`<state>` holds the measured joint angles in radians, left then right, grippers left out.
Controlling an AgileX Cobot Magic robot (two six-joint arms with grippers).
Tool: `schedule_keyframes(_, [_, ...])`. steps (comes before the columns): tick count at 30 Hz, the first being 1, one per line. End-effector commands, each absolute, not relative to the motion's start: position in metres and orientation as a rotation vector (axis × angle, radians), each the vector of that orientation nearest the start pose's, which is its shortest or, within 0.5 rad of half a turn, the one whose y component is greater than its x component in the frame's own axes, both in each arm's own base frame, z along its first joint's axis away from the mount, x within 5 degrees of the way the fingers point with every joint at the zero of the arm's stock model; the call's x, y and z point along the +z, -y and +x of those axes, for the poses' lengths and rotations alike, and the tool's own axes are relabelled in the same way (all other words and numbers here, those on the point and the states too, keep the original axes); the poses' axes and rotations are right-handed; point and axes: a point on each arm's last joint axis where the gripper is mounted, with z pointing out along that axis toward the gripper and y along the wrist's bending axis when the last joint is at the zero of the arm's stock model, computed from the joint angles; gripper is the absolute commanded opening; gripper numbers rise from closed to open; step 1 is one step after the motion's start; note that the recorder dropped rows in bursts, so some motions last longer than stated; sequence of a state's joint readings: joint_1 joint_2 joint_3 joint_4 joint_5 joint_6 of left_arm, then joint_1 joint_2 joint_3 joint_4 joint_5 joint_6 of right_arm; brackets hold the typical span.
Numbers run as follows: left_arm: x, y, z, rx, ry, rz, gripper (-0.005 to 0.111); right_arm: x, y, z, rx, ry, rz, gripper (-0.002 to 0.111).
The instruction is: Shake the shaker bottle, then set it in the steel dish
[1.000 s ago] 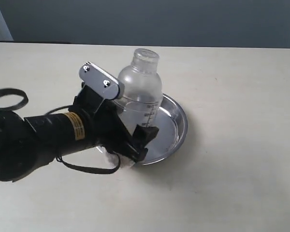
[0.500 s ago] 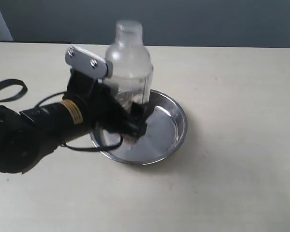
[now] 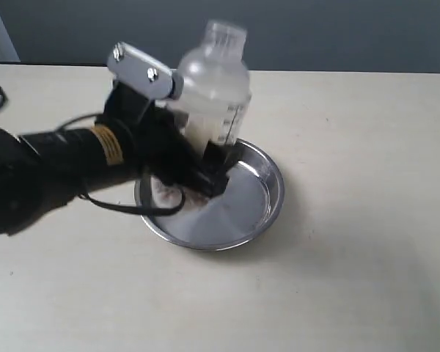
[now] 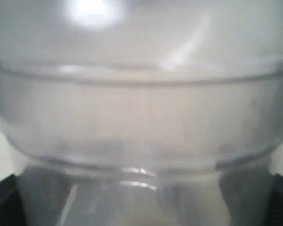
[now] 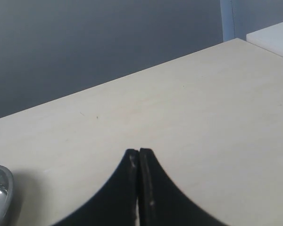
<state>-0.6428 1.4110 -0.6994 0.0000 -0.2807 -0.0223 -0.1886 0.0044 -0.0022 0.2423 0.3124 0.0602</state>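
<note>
You see your left gripper [image 3: 205, 150] holding the shaker bottle [image 3: 214, 88] by its body, jaws spread wide around it. The bottle leans slightly over the steel dish [image 3: 273, 192], and its base is hidden. Your right gripper [image 5: 139, 162] is empty, with its jaws pressed together above the table [image 5: 188, 108].

Cream table [image 3: 367, 279], dark grey wall [image 3: 315, 29]

shaker bottle [image 3: 216, 81] | raised since a second ago | shifted back right after leftward swing
</note>
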Motion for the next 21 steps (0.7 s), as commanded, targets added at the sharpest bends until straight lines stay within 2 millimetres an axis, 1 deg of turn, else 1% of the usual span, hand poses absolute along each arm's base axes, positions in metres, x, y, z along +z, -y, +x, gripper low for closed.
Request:
schedule_keyframes(1, [0.276, 0.169, 0.238, -0.485, -1.684, 0.463, 0.0, 0.186, 0.004, 0.054, 0.132, -1.745, 0.365, -0.001])
schedule_keyframes(2, [0.24, 0.166, 0.247, -0.455, -1.824, 0.435, 0.0, 0.186, 0.004, 0.054, 0.132, -1.745, 0.365, -0.001])
schedule_keyframes(3, [0.222, 0.164, 0.249, -0.457, -1.902, 0.383, 0.0, 0.186, 0.004, 0.054, 0.132, -1.745, 0.365, -0.001])
schedule_keyframes(4, [0.217, 0.166, 0.249, -0.48, -1.928, 0.366, 0.0, 0.186, 0.004, 0.054, 0.132, -1.745, 0.365, -0.001])
schedule_keyframes(5, [0.229, 0.171, 0.246, -0.5, -1.864, 0.425, 0.0, 0.186, 0.004, 0.054, 0.132, -1.745, 0.365, -0.001])
schedule_keyframes(6, [0.247, 0.174, 0.241, -0.518, -1.76, 0.48, 0.0, 0.186, 0.004, 0.054, 0.132, -1.745, 0.365, -0.001])
schedule_keyframes(7, [0.275, 0.178, 0.233, -0.544, -1.606, 0.533, 0.0, 0.186, 0.004, 0.054, 0.132, -1.745, 0.365, -0.001])
schedule_keyframes(8, [0.295, 0.179, 0.226, -0.552, -1.498, 0.551, 0.0, 0.186, 0.004, 0.054, 0.132, -1.745, 0.365, -0.001])
schedule_keyframes(9, [0.298, 0.177, 0.226, -0.563, -1.489, 0.515, 0.0, 0.186, 0.004, 0.054, 0.132, -1.745, 0.365, -0.001])
schedule_keyframes(10, [0.28, 0.177, 0.231, -0.559, -1.579, 0.48, 0.0, 0.186, 0.004, 0.054, 0.132, -1.745, 0.365, -0.001])
schedule_keyframes(12, [0.222, 0.175, 0.24, -0.482, -1.835, 0.464, 0.0, 0.186, 0.004, 0.054, 0.132, -1.745, 0.365, -0.001])
schedule_keyframes(13, [0.199, 0.174, 0.242, -0.473, -1.932, 0.434, 0.0, 0.186, 0.004, 0.054, 0.132, -1.745, 0.365, -0.001])
schedule_keyframes(14, [0.195, 0.178, 0.239, -0.503, -1.951, 0.447, 0.0, 0.186, 0.004, 0.054, 0.132, -1.745, 0.365, -0.001])
schedule_keyframes(15, [0.205, 0.183, 0.236, -0.529, -1.881, 0.502, 0.0, 0.186, 0.004, 0.054, 0.132, -1.745, 0.365, -0.001])
schedule_keyframes(16, [0.229, 0.189, 0.229, -0.562, -1.735, 0.577, 0.0, 0.186, 0.004, 0.054, 0.132, -1.745, 0.365, -0.001])
schedule_keyframes(17, [0.259, 0.193, 0.222, -0.602, -1.578, 0.596, 0.0, 0.186, 0.004, 0.054, 0.132, -1.745, 0.365, -0.001])
schedule_keyframes(18, [0.283, 0.191, 0.218, -0.612, -1.472, 0.575, 0.0, 0.186, 0.004, 0.054, 0.132, -1.745, 0.365, -0.001])
schedule_keyframes(19, [0.291, 0.188, 0.218, -0.602, -1.458, 0.541, 0.0, 0.186, 0.004, 0.054, 0.132, -1.745, 0.365, -0.001])
schedule_keyframes(20, [0.281, 0.186, 0.223, -0.586, -1.527, 0.494, 0.0, 0.186, 0.004, 0.054, 0.132, -1.745, 0.365, -0.001])
schedule_keyframes(21, [0.257, 0.185, 0.227, -0.543, -1.646, 0.487, 0.0, 0.186, 0.004, 0.054, 0.132, -1.745, 0.365, -0.001])
